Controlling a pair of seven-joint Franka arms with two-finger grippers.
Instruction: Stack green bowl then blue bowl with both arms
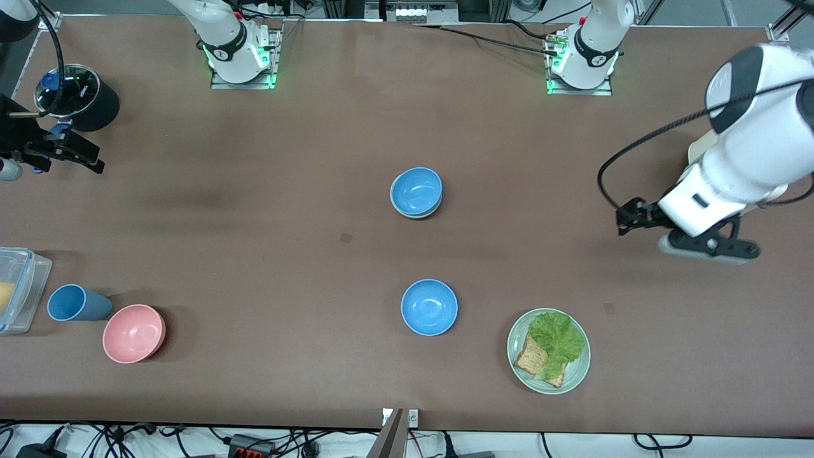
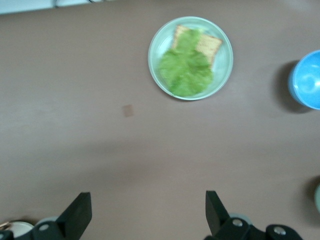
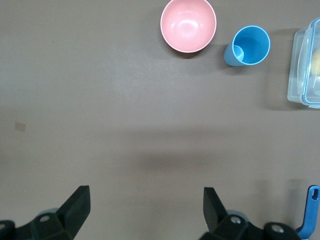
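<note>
The blue bowl [image 1: 416, 191] sits mid-table, nested in the green bowl [image 1: 414, 215], of which only a thin pale rim shows. A sliver of that rim also shows in the left wrist view [image 2: 318, 197]. My left gripper [image 1: 626, 219] hangs open and empty over bare table toward the left arm's end. In its wrist view [image 2: 148, 215] the jaws stand wide apart. My right gripper [image 1: 82, 156] hangs open and empty over bare table at the right arm's end. In its wrist view [image 3: 146, 212] the jaws are also wide apart.
A more vivid blue bowl [image 1: 429, 307] [image 2: 307, 80] lies nearer the front camera. Beside it is a pale green plate [image 1: 577, 372] [image 2: 160, 45] with lettuce and toast. A pink bowl [image 1: 133, 333] [image 3: 188, 25], blue cup [image 1: 73, 303] [image 3: 248, 46], clear container [image 1: 19, 289] [image 3: 305, 65] and black pot [image 1: 79, 95] stand at the right arm's end.
</note>
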